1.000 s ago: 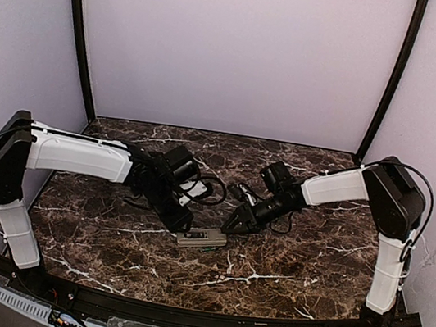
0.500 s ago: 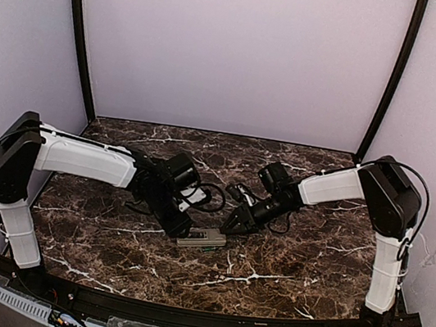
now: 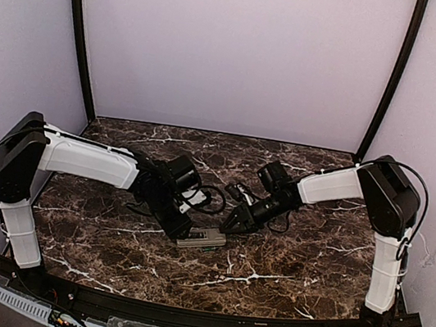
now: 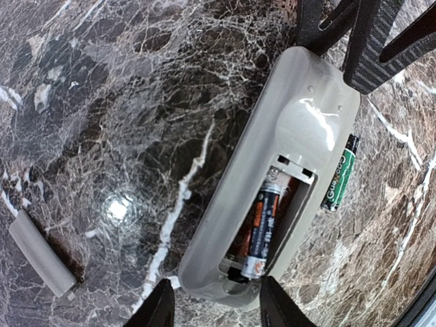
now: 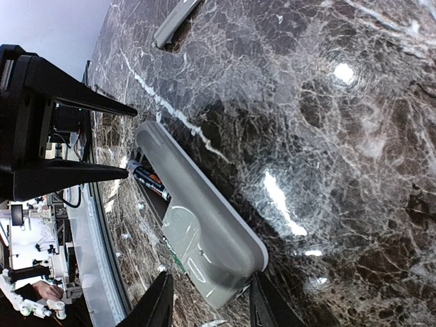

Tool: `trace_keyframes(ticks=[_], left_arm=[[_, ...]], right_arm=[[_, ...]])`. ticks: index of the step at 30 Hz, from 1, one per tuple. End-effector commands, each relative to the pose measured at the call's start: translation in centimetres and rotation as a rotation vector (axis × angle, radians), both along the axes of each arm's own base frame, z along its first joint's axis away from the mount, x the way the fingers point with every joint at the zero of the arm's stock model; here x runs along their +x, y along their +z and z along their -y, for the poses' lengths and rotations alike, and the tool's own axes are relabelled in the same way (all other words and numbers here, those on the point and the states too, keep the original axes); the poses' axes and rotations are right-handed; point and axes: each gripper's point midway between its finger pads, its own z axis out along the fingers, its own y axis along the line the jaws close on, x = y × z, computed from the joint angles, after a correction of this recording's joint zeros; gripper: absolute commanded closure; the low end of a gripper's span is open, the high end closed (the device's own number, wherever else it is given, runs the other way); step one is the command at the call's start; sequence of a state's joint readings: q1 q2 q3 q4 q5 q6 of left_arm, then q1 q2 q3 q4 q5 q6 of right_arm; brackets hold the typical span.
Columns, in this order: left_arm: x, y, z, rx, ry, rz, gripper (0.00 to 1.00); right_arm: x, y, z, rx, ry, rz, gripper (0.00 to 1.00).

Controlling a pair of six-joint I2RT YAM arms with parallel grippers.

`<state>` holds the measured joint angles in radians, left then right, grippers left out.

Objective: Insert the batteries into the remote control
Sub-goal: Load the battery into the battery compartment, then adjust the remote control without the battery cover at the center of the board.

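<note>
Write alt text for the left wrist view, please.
A remote control lies back-up on a marble table, compartment open with one battery inside and a second battery loose beside it. The left gripper straddles its near end; a grey cover lies apart.

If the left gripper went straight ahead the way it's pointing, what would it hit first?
Most likely the remote control: its near end sits right ahead of the left gripper, about between its spread fingers. Relative height is unclear.
</note>
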<state>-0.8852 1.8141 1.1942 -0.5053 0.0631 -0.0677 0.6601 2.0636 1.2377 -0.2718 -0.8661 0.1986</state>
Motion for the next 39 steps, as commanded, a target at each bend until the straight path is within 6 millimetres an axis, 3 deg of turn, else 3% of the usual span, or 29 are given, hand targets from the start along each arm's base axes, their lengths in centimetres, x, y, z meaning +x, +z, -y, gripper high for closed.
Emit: trace_keyframes(ticks=[1,5,18,27,39], left_arm=[[0.3,0.1,-0.2,0.008,0.003,0.003,0.56],[0.0,0.4,-0.2,-0.003,-0.004,-0.004,0.57],[-0.9,5.3,0.6,-0.212,0.115,0.002,0.63],[-1.1,4.9,-0.4,-0.342,0.391,-0.037,0.68],[-1.2,3.6,0.0,-0.365,0.506,-0.044,0.74]], right_arm=[[-0.1,-0.4,-0.6,-0.004,0.018,0.003,0.63],[-0.2,-0.4,-0.5,-0.006,0.018,0.003,0.63],[-0.3,-0.1,-0.5,-0.002,0.011,-0.004,0.65],[-1.3,0.4,-0.7,0.012,0.020,-0.013,0.68],[-2.2,-0.1,-0.3,-0.005,0.003,-0.025,0.68]])
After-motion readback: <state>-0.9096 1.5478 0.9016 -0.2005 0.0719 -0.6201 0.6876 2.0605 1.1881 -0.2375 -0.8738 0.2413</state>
